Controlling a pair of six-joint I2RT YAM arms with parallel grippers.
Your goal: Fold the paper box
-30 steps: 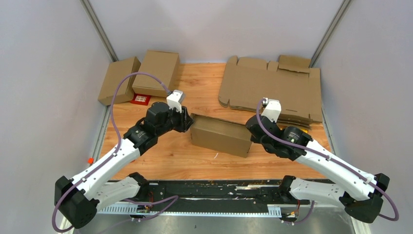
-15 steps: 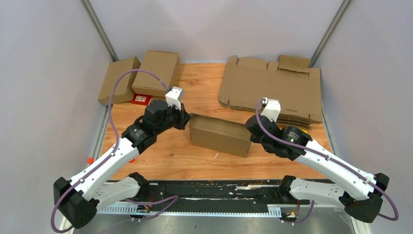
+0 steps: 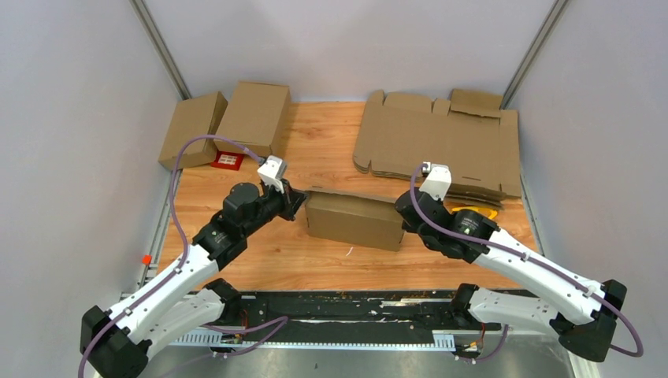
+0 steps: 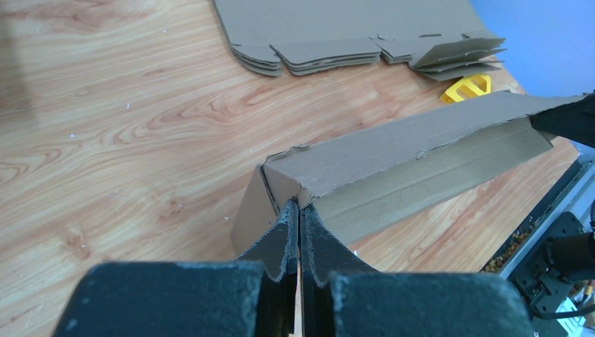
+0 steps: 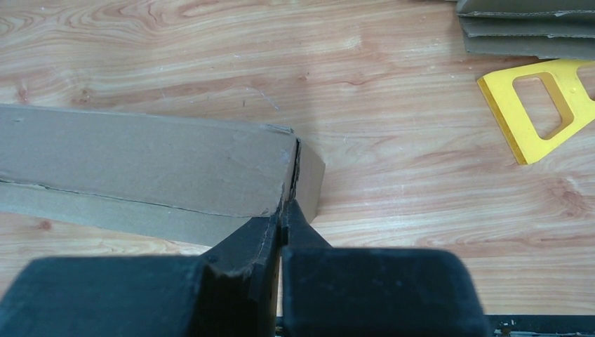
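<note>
Paper box [image 3: 352, 221] sitting on bench [image 3: 315, 264]. Left gripper [image 4: 299, 210] jaws pinching box's left end edge. Right gripper [image 5: 284, 209] jaws pinching box's right end edge.

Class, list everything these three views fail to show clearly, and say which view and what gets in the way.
- Inside of the paper box: all views, its own walls and top flap cover it.
- Yellow tool: right wrist view, cut by the right edge; top view, mostly behind the right arm.
- Red card: top view, print too small.
- Whether the left gripper or right gripper pinches cardboard: wrist views, shut jaws hide it.
</note>
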